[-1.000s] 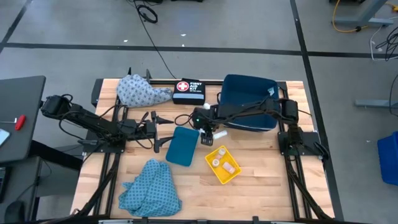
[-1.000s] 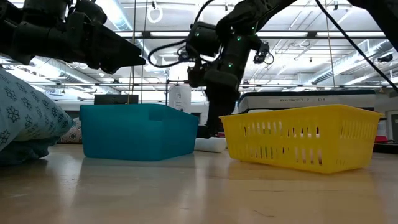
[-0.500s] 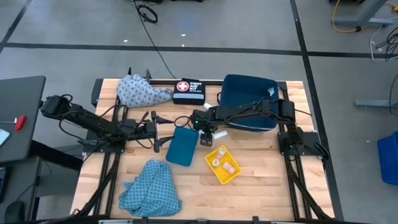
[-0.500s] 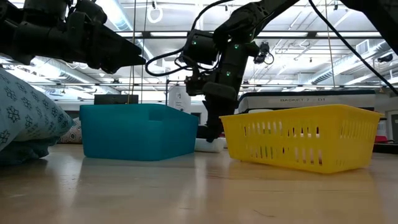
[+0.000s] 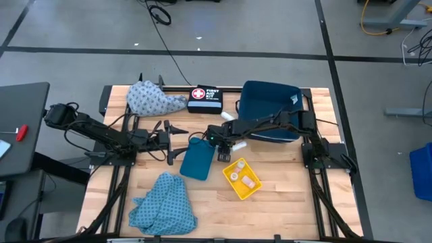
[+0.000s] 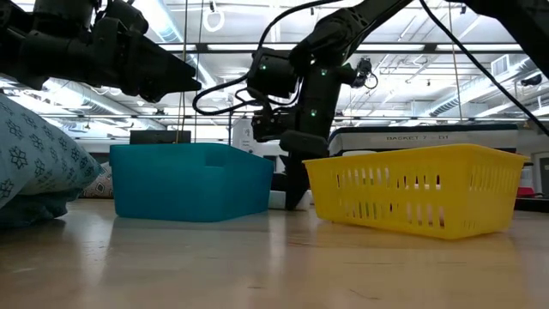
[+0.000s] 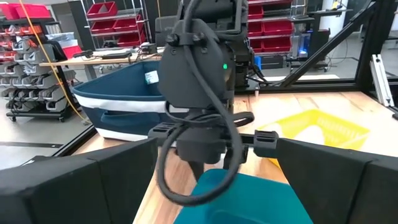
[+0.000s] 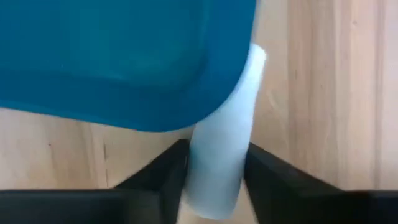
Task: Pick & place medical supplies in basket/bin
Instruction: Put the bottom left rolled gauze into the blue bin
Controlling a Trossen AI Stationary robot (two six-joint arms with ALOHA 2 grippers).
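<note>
A white roll (image 8: 217, 165) lies on the table against the right side of the teal bin (image 5: 198, 159). My right gripper (image 5: 225, 143) is down at the table there, shut on that roll; in the low view the right gripper (image 6: 293, 193) hides it. A second white roll (image 5: 228, 116) lies by the navy bin. The yellow basket (image 5: 251, 190) holds pale vials (image 5: 235, 177). One light-blue cloth (image 5: 156, 99) lies at the far left, another (image 5: 164, 202) at the near left. My left gripper (image 5: 179, 143) hovers open, left of the teal bin. My right gripper pinches the white roll between its two fingers (image 8: 171, 177), one on each long side, near the end away from the bin (image 8: 214, 186). The fingers come from above, pointing down, and lie across the roll. The roll rests on the table, its other end touching the teal bin.
A black first aid pouch (image 5: 204, 99) sits at the far edge, and a large navy bin (image 5: 270, 108) stands under my right arm. Bare wood lies near the front edge, right of the yellow basket.
My right gripper has come down to the table beside the teal bin and settled over the white roll, which it now hides in the low view. The arm has swung off the second roll by the navy bin.
</note>
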